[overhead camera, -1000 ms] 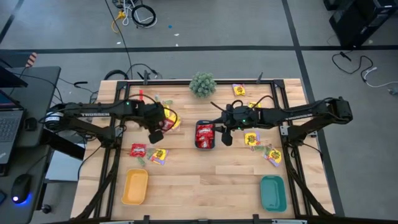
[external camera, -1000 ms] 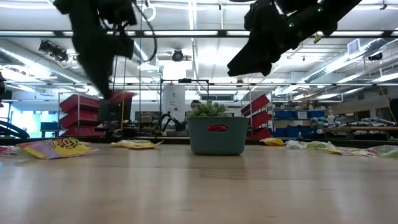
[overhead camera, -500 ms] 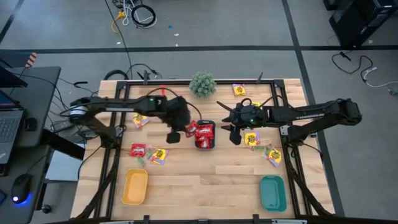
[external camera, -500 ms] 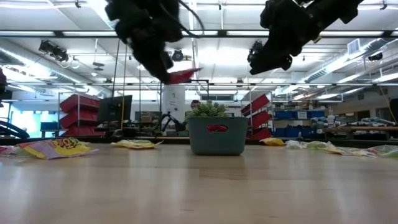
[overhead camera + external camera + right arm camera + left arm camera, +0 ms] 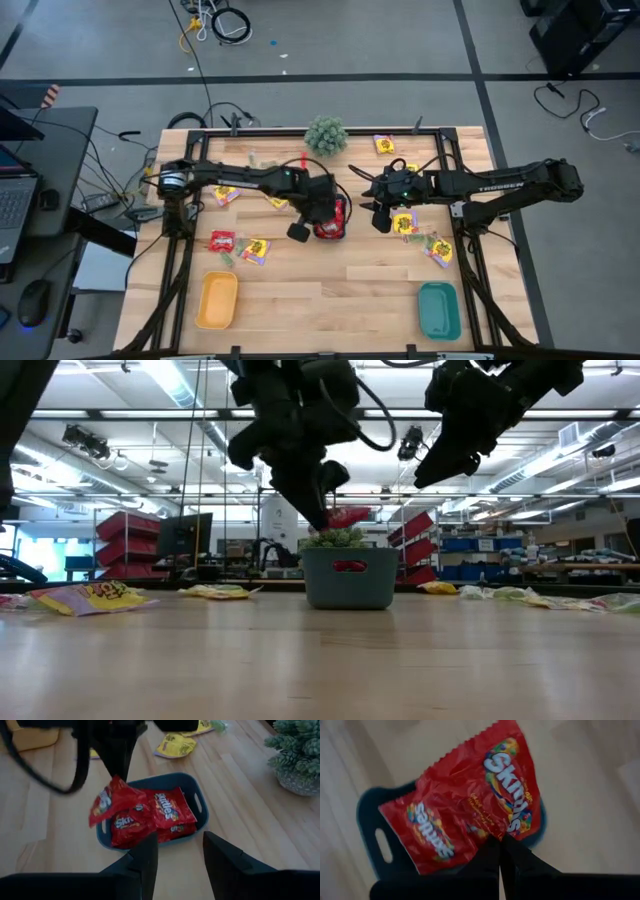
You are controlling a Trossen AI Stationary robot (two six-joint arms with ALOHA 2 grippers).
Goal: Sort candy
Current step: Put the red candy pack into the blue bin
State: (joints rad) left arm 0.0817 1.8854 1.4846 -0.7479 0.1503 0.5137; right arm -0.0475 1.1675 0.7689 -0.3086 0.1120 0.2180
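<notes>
My left gripper (image 5: pixel 318 212) is shut on a shiny red candy packet (image 5: pixel 470 810) and hovers over a dark teal basket (image 5: pixel 346 224) in the middle of the table. In the low view the packet (image 5: pixel 347 517) hangs just above the basket's rim (image 5: pixel 350 552). More red packets (image 5: pixel 162 812) lie inside the basket. My right gripper (image 5: pixel 380 216) is open in the air just right of the basket, next to a yellow packet (image 5: pixel 405 223) lying on the table. My left gripper (image 5: pixel 500 839) pinches the red packet between its two fingers at one crimped edge (image 5: pixel 496 831), beside the white print. The fingers come from above, slanting down. The packet is lifted clear above the basket (image 5: pixel 367 820) and sticks out sideways from the fingertips, roughly level.
Red and yellow packets (image 5: pixel 222 240) (image 5: pixel 253 250) lie on the table's left part, others (image 5: pixel 383 144) (image 5: pixel 438 249) on the right. A yellow tray (image 5: pixel 217 300) and a teal tray (image 5: pixel 438 311) sit near the front edge. A spiky plant ball (image 5: pixel 326 135) stands at the far edge.
My left gripper has carried the red packet from the table's left part rightward, rising and then coming down, until it is over the basket. My right gripper has drawn back a little toward the table's right, away from the basket.
</notes>
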